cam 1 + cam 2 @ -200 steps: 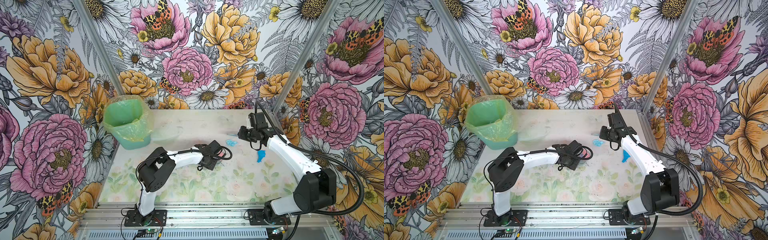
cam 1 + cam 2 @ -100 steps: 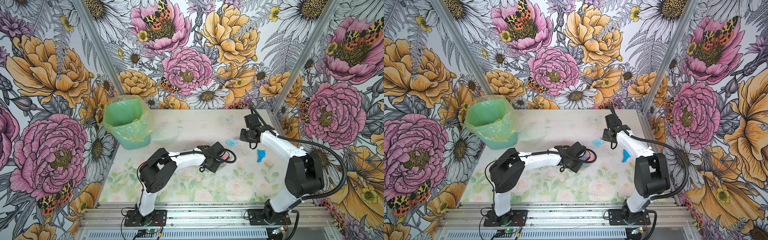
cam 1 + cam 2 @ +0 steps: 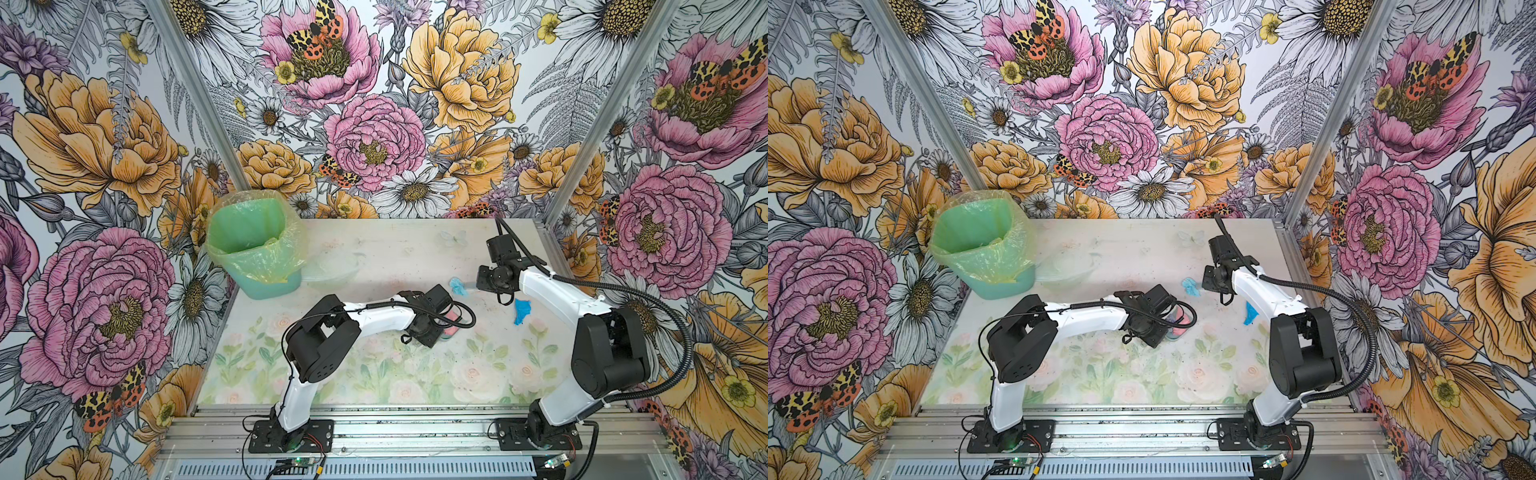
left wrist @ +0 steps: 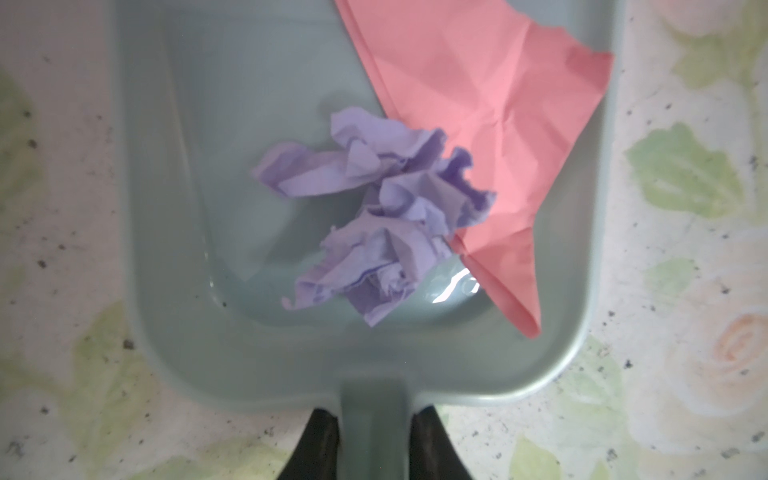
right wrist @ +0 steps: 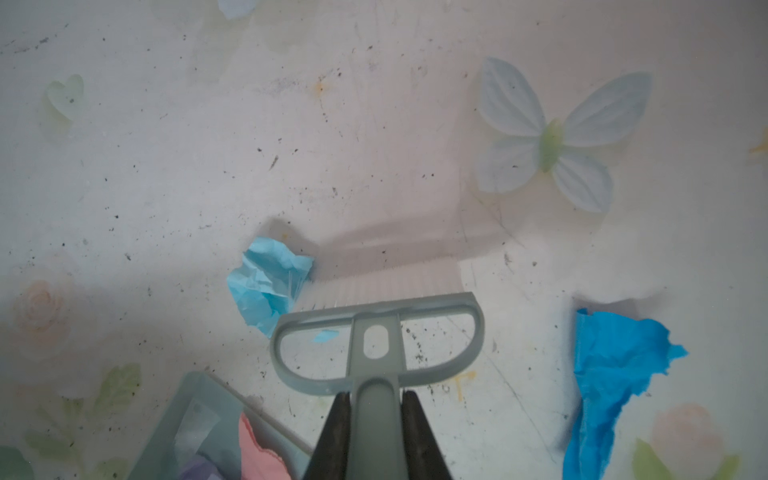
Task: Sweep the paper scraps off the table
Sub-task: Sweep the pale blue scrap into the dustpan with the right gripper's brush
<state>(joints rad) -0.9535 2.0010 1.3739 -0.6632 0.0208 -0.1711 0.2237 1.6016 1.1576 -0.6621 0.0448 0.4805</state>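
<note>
Right tool [image 5: 376, 411]: clamped on brush [image 5: 374, 309].
Left tool [image 4: 374, 436]: clamped on dustpan [image 4: 249, 353].
Risk: pale blue scrap [image 5: 266, 278] ahead of right tool, at bristle edge, may slip past.

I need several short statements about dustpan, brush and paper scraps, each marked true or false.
1. The left gripper is shut on the handle of the dustpan. True.
2. The dustpan is empty. False: a lilac wad and a pink paper lie in it.
3. The right gripper is shut on the handle of the brush. True.
4. Both blue scraps lie in the dustpan. False: the light blue scrap and the darker blue scrap lie on the table.
</note>
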